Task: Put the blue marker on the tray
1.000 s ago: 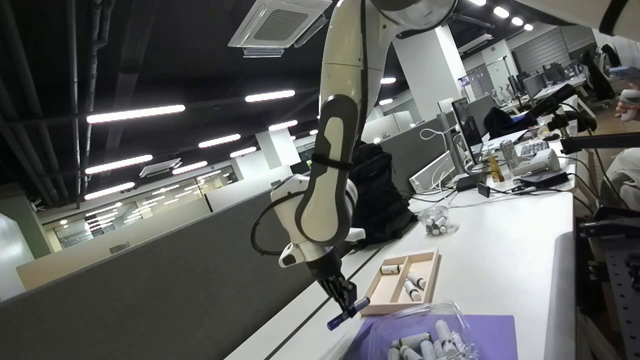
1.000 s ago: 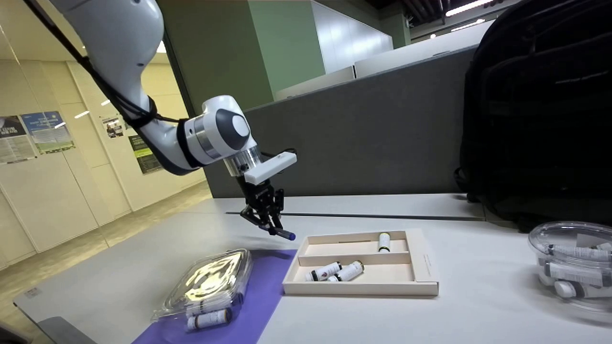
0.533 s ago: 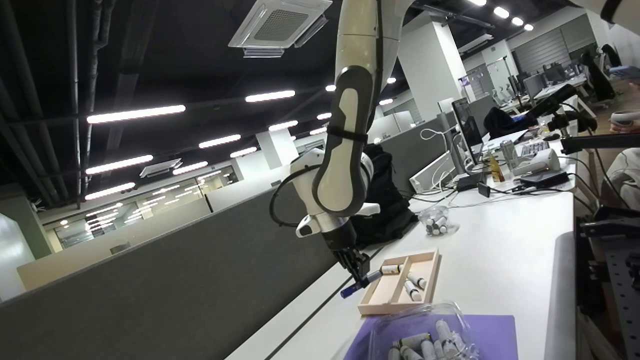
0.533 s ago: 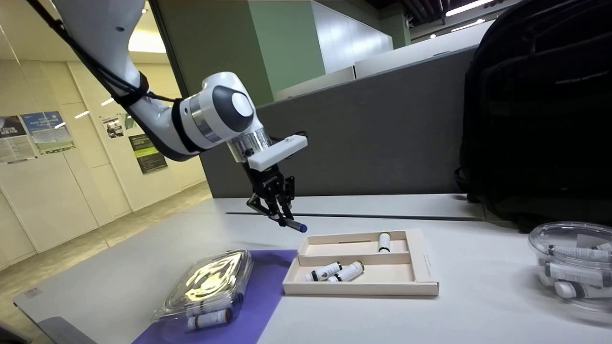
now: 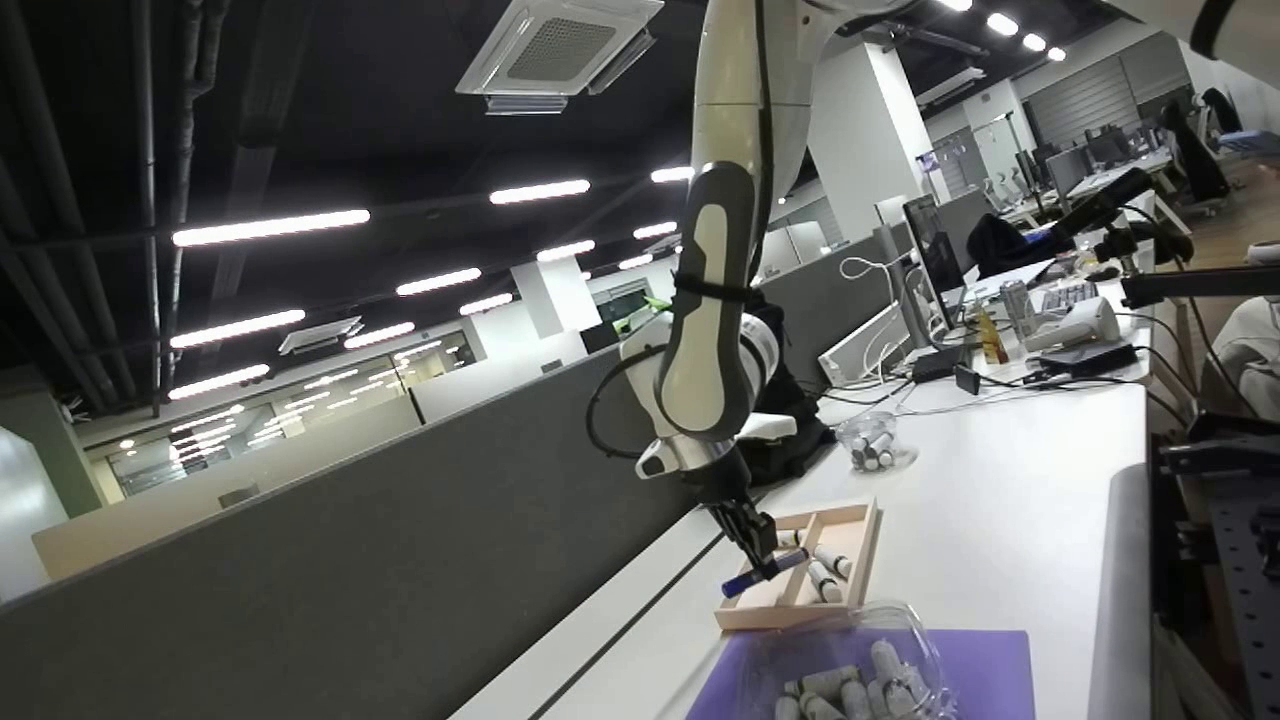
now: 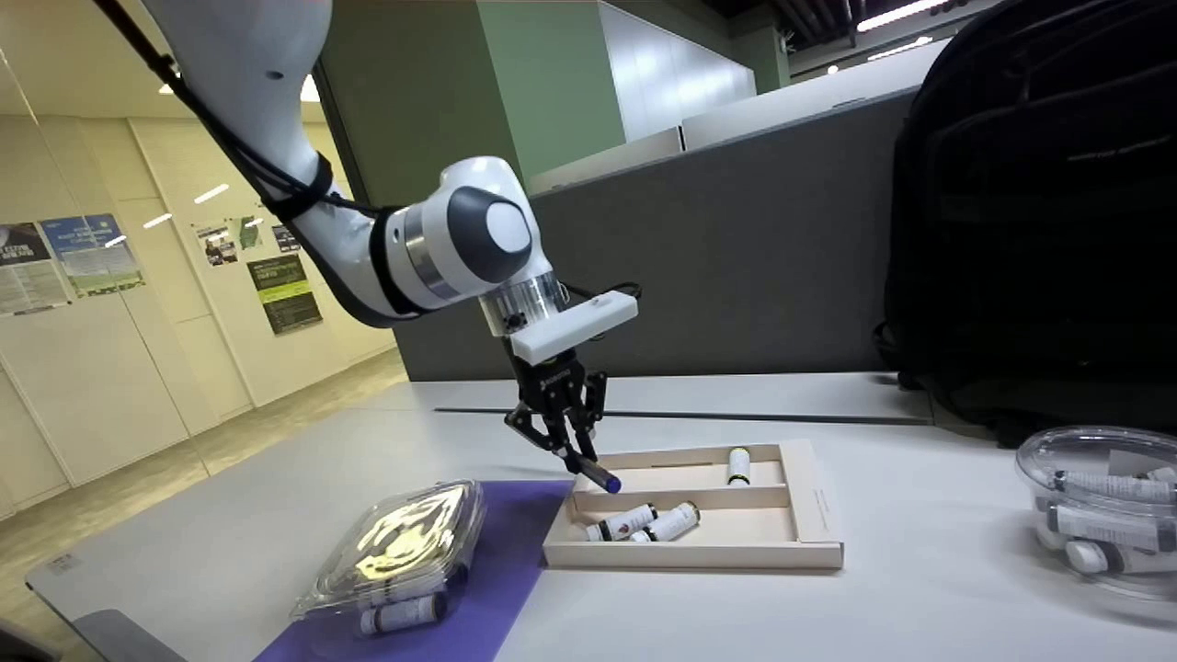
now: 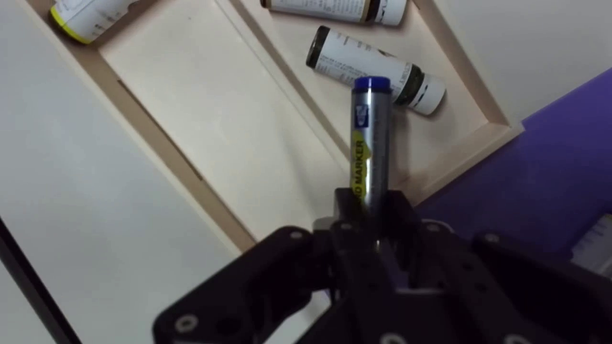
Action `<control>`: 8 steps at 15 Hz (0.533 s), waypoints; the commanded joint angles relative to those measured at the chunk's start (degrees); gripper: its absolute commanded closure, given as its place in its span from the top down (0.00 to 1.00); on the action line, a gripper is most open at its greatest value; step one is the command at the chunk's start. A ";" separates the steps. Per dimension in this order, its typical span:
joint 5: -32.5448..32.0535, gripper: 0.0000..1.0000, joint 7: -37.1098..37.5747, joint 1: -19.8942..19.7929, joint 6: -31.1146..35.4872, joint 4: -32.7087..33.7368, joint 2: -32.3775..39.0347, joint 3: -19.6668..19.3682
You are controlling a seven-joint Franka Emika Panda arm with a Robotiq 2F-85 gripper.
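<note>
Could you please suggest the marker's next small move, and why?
I would probably shift the blue marker toward the one-bottle compartment of the tray before lowering it: the jaws hold it, and in the wrist view its blue end overlaps a white-labelled bottle in the two-bottle compartment, while the other shows a long stretch of floor.

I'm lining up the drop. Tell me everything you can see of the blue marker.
The blue marker is a slim cylinder: shiny silver-grey barrel, a yellow patch bearing the word MARKER, a small blue logo and a blue end. In an exterior view its opposite end is a longer blue section, likely the cap. The gripper is clamped on its middle from both sides. It lies crosswise, nearer level than upright, apparently held above the tray.
</note>
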 commanded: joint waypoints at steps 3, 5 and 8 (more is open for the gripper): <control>2.31 0.05 -0.70 -1.74 2.04 -0.70 2.23 1.27; 2.48 0.05 -1.24 -1.83 2.68 -0.66 2.45 1.62; 2.87 0.46 -2.31 -2.08 2.49 -0.69 2.28 2.54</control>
